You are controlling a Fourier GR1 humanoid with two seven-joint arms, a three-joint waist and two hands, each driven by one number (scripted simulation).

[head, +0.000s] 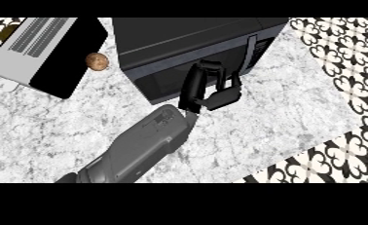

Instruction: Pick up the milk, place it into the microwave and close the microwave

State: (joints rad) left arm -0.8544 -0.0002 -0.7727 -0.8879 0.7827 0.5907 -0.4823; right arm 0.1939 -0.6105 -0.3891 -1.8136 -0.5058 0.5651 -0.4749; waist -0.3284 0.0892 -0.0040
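Grey forearm (144, 146) ends in the black left hand (214, 97), fingers (194, 80) spread against the dark boxy microwave (187, 39) (milk unseen); best pushed squarely until shut.

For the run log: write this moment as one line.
left robot hand: open, at microwave door | door: looks shut | milk: not visible

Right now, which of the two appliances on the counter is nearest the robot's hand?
The black microwave at centre: the left hand is at its front face. The grey-and-black appliance sits at the far left, apart from the hand.
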